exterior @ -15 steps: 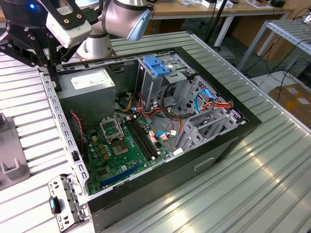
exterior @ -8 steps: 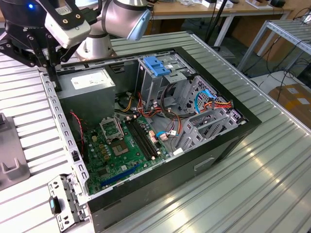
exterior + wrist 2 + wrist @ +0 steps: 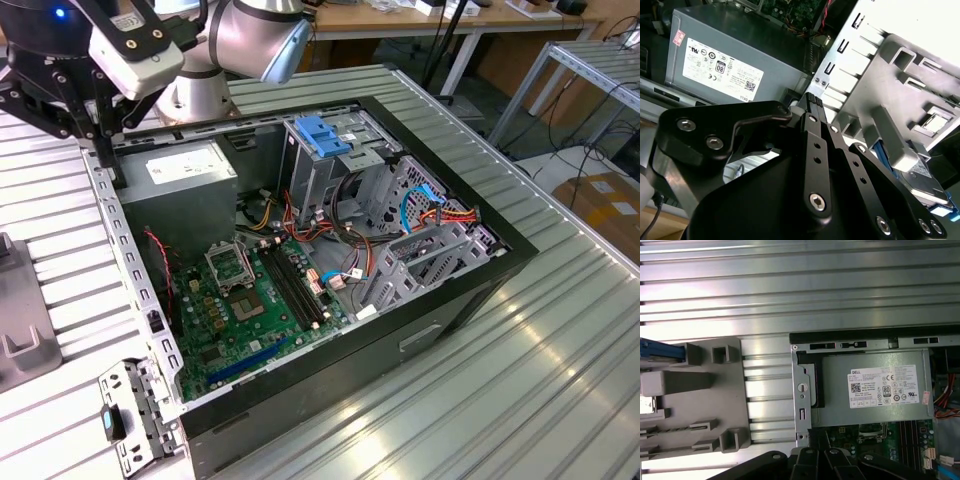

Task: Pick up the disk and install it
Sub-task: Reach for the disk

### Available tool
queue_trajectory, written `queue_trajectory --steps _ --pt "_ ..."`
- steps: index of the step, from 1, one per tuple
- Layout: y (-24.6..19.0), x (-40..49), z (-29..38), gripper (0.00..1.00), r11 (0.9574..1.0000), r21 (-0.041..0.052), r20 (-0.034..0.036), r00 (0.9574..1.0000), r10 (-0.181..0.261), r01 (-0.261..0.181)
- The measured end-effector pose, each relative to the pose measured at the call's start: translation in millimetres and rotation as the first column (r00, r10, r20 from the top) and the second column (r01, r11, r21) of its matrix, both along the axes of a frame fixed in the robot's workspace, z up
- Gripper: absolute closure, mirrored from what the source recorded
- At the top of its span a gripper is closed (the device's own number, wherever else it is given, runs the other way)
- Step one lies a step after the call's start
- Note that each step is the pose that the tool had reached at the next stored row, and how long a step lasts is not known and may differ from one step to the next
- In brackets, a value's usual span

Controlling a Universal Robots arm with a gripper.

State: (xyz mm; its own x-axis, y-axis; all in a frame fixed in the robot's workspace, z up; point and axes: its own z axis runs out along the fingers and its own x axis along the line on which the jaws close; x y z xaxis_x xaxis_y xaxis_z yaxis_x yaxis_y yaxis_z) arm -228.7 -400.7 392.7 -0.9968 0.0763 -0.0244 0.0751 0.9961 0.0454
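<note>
I find the tool (image 3: 811, 100) closed, gripping nothing, near the case (image 3: 865, 334) rim. The disk (image 3: 922, 177) lies apart in a grey holder (image 3: 890, 85).

The ribbed metal tabletop (image 3: 520, 380) shone glossy. The power supply (image 3: 835, 390) was dull grey metal with a white paper label (image 3: 882, 385). The end effector (image 3: 812, 102) looked matt black. The disk (image 3: 922, 182) had a bright blue plastic carrier.

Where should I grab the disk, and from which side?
Probably across the blue carrier on the edges of the disk, coming straight down from above. It lies flat in the grey holder, whose raised blocks stand close beside it and hinder a sideways approach.
</note>
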Motion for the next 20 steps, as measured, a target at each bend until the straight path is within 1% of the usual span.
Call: queue_trajectory --steps 20 --pt "0.0 -3.9 -0.1 0.9 1.0 0.0 0.0 1.0 0.0 0.0"
